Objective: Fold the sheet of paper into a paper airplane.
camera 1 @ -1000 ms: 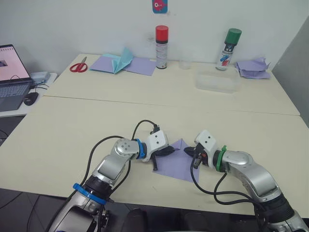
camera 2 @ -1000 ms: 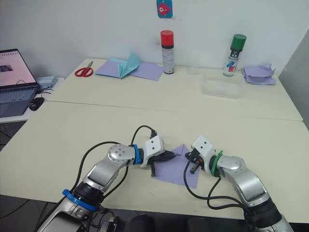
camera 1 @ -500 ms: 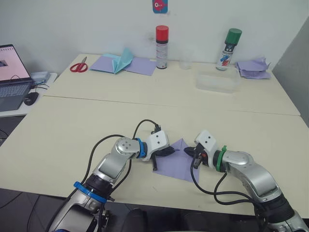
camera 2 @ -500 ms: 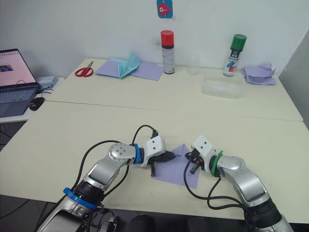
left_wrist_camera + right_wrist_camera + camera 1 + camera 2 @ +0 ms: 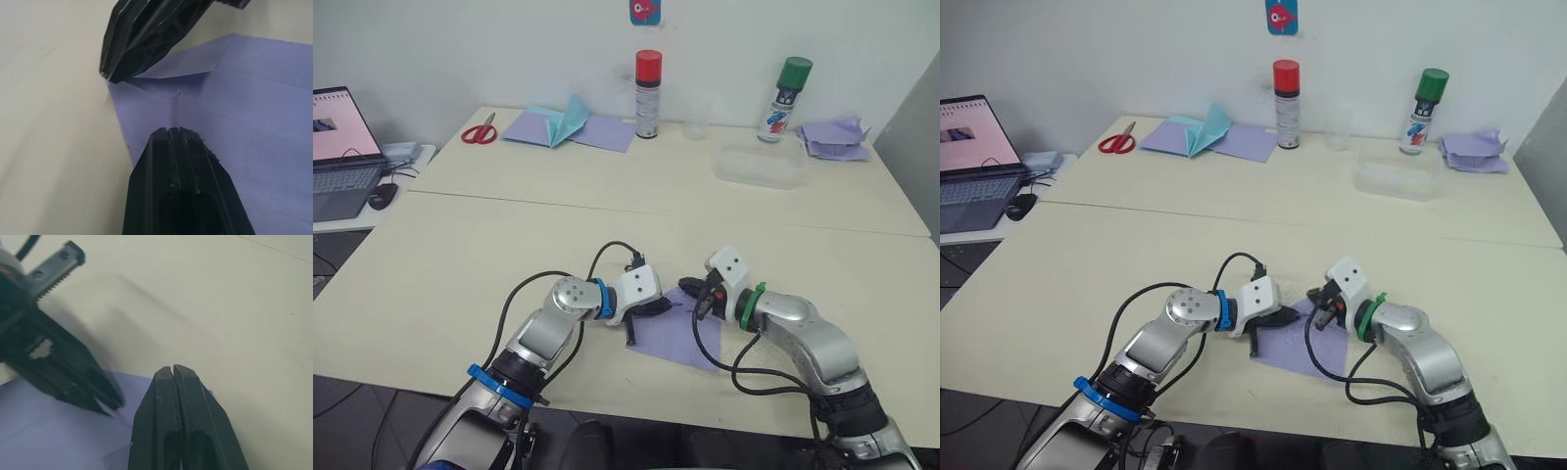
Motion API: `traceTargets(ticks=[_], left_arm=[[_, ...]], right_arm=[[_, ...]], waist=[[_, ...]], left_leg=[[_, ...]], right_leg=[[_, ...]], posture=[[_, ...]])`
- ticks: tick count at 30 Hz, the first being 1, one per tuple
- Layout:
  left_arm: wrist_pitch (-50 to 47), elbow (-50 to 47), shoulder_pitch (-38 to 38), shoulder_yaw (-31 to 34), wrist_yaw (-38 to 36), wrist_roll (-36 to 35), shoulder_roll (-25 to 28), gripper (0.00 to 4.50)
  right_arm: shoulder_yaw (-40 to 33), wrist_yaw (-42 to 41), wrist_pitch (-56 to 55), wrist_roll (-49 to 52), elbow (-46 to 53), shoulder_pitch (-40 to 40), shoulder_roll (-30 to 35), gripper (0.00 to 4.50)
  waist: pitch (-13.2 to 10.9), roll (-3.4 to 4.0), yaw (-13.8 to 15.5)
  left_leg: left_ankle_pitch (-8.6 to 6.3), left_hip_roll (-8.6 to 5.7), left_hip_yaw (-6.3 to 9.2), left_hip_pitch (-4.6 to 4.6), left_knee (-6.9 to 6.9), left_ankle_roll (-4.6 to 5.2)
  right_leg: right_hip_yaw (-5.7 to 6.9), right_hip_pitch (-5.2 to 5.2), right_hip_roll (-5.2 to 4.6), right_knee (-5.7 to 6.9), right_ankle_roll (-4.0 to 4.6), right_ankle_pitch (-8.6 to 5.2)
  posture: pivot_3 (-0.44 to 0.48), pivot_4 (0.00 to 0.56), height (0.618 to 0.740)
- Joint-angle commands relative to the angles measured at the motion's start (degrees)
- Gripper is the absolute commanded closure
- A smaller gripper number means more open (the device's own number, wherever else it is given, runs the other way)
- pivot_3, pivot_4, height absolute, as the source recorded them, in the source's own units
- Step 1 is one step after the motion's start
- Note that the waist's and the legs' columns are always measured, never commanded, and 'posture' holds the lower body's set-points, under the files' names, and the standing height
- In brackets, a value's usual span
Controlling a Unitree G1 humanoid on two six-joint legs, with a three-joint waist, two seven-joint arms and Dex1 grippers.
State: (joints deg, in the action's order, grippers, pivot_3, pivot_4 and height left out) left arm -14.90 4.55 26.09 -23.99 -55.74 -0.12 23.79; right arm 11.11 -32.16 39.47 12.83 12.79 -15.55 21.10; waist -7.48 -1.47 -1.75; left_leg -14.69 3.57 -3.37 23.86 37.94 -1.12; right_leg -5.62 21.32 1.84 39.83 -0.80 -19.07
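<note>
The worktop (image 5: 460, 255) carries everything, one long pale surface with a seam across it, and the folding is set at its near edge, probably so both arms can reach it; the sheet of paper (image 5: 677, 333), one lavender piece, lies flat there between the two arms, its far corner raised into a small flap, so the airplane looks barely begun; the left pincer (image 5: 172, 131) is clenched with its tips pinching the point of that flap, seemingly to hold it folded down while the fold is pressed; the right pincer (image 5: 173, 369) is likewise clenched, empty, its tips at the sheet's far corner beside the left one, likely to push the flap down. At the far edge stand two spray cans, the red-capped can (image 5: 647, 80) left of the green-capped can (image 5: 786, 86); one clear tray (image 5: 759, 164); one pair of scissors (image 5: 480, 130) far left.
</note>
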Motion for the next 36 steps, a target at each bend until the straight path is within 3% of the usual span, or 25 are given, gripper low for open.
traceTargets(ticks=[1, 13, 19, 24, 28, 31, 36], left_arm=[[-1.03, 0.76, -0.61, -1.25, -0.44, 1.07, 0.19, 4.48], [0.85, -0.71, -0.54, 0.26, -1.65, -1.06, 0.33, 4.48], [-2.66, -6.15, -1.74, 4.46, -4.29, -5.85, 3.51, 2.78], [-9.34, -11.52, -2.21, 12.68, -4.9, -12.59, 8.38, 1.15], [-10.6, -9.64, -0.87, 15.55, -2.62, -14.81, 7.04, 1.15], [-11.03, -8.36, -0.11, 15.37, 0.4, -15.0, 3.2, 1.77], [-8.09, -4.92, -0.22, 11.5, 3.5, -11.2, -1.08, 3.41]], right_arm=[[0.69, 1.04, -1.31, -1.41, -2.26, -1.11, -0.72, 4.5], [3.4, 0.53, -2.5, -3.37, -5.48, -0.05, -2.11, 4.5], [3.47, 0.02, -2.97, -3.75, -5.46, 0.53, -1.68, 4.5], [3.71, -0.49, -3.19, -3.75, -4.82, 0.88, -1.21, 4.5], [4.1, -1.29, -3.68, -3.6, -4.6, 1.01, -0.89, 4.5], [4.32, -1.58, -3.81, -3.57, -4.46, 1.12, -0.85, 4.5], [4.66, -1.7, -3.9, -3.54, -4.2, 1.15, -0.82, 4.5]], waist=[[0.0, 0.01, 0.0], [-0.01, 0.03, -0.05], [-0.08, 0.11, -0.22], [-0.19, 0.13, -0.21], [-0.21, 0.15, -0.12], [-0.21, 0.14, -0.09], [-0.21, 0.14, -0.16]], left_leg=[[0.0, 0.0, 0.0, 0.0, 0.0, 0.0], [0.0, 0.03, 0.0, -0.03, 0.0, 0.0], [0.0, 0.09, 0.0, -0.02, -0.05, 0.0], [0.0, 0.14, 0.07, -0.02, -0.07, -0.01], [0.0, 0.09, 0.06, -0.01, -0.06, -0.01], [0.0, 0.04, 0.03, -0.01, -0.04, -0.01], [0.0, 0.07, 0.06, -0.01, -0.05, -0.01]], right_leg=[[0.0, 0.0, 0.0, 0.0, 0.0, 0.0], [0.02, 0.0, 0.0, 0.01, -0.01, -0.01], [0.01, 0.07, 0.0, 0.03, -0.01, 0.0], [0.01, 0.08, -0.01, 0.04, -0.02, -0.01], [0.07, 0.06, -0.01, 0.03, -0.03, -0.02], [0.07, 0.04, -0.01, 0.02, -0.03, -0.02], [0.01, 0.06, -0.01, 0.02, -0.01, -0.01]], posture=[[0.0, 0.15, 0.74], [0.0, 0.15, 0.74], [0.0, 0.15, 0.74], [0.0, 0.15, 0.74], [0.0, 0.15, 0.74], [0.0, 0.15, 0.74], [0.0, 0.15, 0.74]])
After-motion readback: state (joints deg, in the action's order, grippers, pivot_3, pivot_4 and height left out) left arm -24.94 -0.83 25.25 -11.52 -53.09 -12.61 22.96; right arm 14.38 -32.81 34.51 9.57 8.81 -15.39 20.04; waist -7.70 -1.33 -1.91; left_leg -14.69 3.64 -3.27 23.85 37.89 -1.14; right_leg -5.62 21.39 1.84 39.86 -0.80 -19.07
